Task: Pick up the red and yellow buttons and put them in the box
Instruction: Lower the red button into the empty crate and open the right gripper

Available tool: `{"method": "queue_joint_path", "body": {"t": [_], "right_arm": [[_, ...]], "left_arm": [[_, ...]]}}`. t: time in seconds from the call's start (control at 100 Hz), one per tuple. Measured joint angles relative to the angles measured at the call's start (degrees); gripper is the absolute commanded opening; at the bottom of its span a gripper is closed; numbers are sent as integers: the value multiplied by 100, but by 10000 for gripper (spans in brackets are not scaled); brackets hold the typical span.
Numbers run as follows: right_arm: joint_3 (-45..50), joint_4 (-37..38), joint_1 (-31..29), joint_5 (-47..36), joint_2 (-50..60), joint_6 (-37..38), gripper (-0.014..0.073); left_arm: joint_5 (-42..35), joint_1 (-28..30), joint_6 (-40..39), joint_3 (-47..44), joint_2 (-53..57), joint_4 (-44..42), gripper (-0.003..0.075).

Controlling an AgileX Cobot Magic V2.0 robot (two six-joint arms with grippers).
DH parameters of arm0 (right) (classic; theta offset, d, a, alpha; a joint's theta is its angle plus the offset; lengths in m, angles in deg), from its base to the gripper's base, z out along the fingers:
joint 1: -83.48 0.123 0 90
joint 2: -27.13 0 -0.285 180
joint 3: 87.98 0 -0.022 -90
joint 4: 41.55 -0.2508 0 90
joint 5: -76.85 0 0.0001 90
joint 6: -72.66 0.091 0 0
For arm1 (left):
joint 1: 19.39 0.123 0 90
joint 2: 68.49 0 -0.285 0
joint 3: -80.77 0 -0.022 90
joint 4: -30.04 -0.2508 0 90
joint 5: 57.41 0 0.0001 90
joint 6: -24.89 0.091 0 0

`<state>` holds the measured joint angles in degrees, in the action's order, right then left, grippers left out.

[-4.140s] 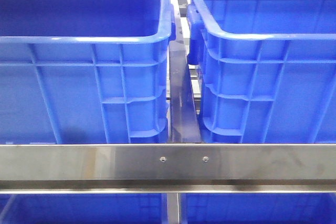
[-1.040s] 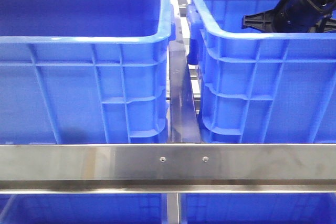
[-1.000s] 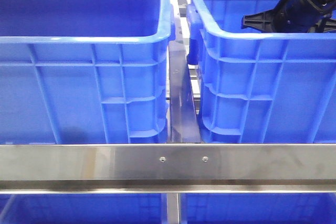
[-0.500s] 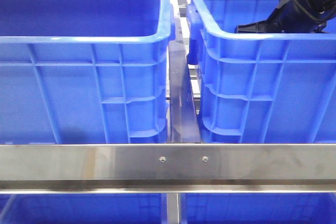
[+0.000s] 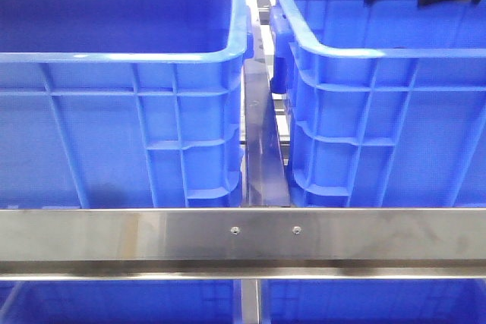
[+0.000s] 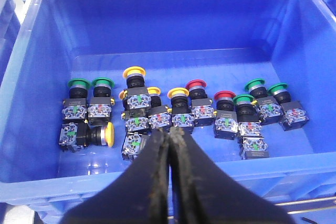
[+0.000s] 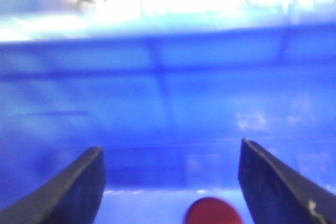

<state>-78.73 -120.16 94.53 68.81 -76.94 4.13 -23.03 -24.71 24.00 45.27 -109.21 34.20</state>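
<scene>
Red button (image 7: 212, 211) lies between the wide-spread right end effector (image 7: 170, 192) fingers, inside the blue box (image 7: 168, 103)

No readable text, brand or number in any view. Small pale labels on the contact blocks of the buttons (image 6: 181, 109) in the blue crate (image 6: 42, 51): green or red marks only, print too small to read. Crate walls and steel rail (image 5: 243, 237) carry no lettering.
</scene>
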Motion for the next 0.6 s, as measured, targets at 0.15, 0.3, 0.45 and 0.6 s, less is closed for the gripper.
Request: {"method": "queue_joint_path", "body": {"t": [0.15,0.3,0.45,0.6], "right_arm": [[509,0,0,249,897,-25,553],[1087,0,0,316,1831,-35,549],[1751,0,0,366,2747,-35,549],[2374,0,0,388,3625,-35,549]], "left_arm": [[0,0,0,0,0,0,-19],[0,0,0,0,0,0,-19],[0,0,0,0,0,0,-19],[0,0,0,0,0,0,-19]]}}
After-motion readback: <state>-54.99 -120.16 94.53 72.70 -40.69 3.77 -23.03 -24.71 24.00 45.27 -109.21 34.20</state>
